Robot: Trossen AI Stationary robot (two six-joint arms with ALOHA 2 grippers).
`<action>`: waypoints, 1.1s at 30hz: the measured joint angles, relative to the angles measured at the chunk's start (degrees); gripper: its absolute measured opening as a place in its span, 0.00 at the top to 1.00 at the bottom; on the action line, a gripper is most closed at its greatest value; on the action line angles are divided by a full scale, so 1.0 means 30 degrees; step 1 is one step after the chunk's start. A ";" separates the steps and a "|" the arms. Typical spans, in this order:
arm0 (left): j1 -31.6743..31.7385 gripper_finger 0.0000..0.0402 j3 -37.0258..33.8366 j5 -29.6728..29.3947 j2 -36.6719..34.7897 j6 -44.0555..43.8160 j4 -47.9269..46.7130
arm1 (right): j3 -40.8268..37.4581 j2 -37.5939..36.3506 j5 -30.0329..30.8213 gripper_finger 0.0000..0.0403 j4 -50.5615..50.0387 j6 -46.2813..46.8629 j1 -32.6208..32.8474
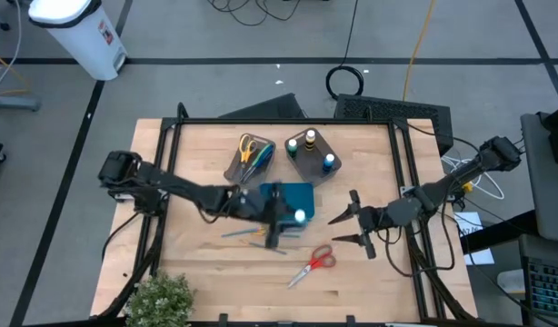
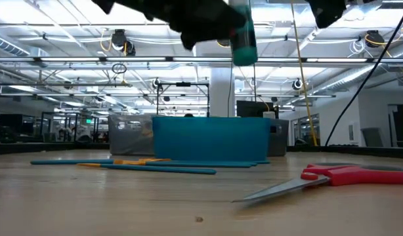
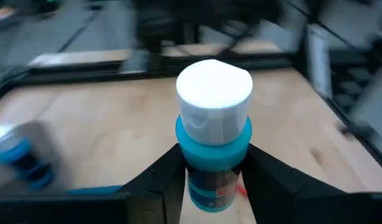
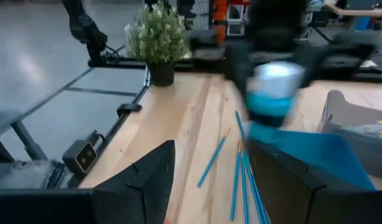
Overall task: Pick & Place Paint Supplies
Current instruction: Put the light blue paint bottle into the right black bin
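The left gripper (image 1: 288, 221), closed on a teal paint bottle (image 1: 300, 216) with a white cap, hangs well above the table's middle, so the low view shows clear air beneath it down to the teal tray (image 1: 293, 197). At 12 o'clock from the tray two bins (image 1: 283, 154) block the far side, brushes (image 1: 252, 233) lie at its 7 o'clock and red scissors (image 1: 313, 264) at 5 o'clock. The right gripper (image 1: 352, 227) (fingers spread) waits at 3 o'clock over bare wood, and the table's left half holds one of the bins, brushes and a plant (image 1: 159, 300) at the near corner
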 joint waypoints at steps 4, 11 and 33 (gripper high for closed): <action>0.0563 0.63 0.0015 -0.0527 0.0101 -0.1780 -0.0800 | -0.0203 -0.0003 0.0022 0.51 0.0083 0.0041 -0.0004; -0.0625 0.63 0.0017 -0.1522 0.0966 -0.1816 -0.1574 | -0.0219 0.0436 0.2484 0.51 0.0546 0.0036 -0.0119; -0.0955 0.63 0.2089 -0.1448 0.3540 -0.1267 -0.1016 | 0.8651 0.5829 0.2355 0.51 -0.6888 -0.0666 -0.1524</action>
